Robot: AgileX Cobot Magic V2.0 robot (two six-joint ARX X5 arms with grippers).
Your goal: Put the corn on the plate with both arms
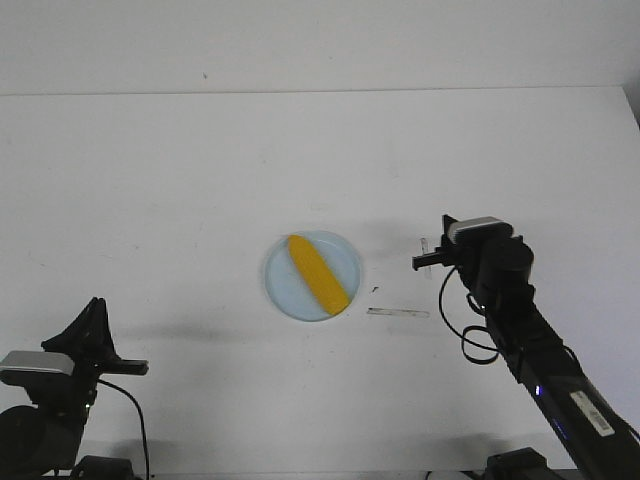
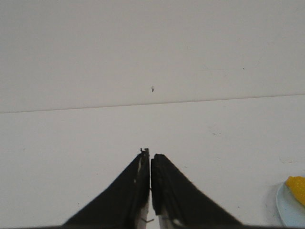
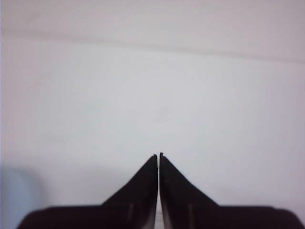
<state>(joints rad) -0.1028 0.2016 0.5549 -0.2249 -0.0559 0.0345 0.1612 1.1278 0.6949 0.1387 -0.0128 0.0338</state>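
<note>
The yellow corn (image 1: pixel 318 273) lies slantwise inside the pale blue plate (image 1: pixel 282 283) at the middle of the white table. A corner of the plate (image 2: pixel 289 210) with the corn's end (image 2: pixel 297 187) also shows in the left wrist view. My left gripper (image 1: pixel 95 312) sits at the front left, far from the plate; its jaws (image 2: pixel 150 155) are shut and empty. My right gripper (image 1: pixel 445 228) hovers to the right of the plate, apart from it; its jaws (image 3: pixel 158 154) are shut and empty.
A thin strip of clear tape (image 1: pixel 398 313) and a small dark speck (image 1: pixel 375 289) lie on the table right of the plate. The table's far edge meets a white wall (image 1: pixel 320 45). Black cables (image 1: pixel 470 335) hang from the right arm.
</note>
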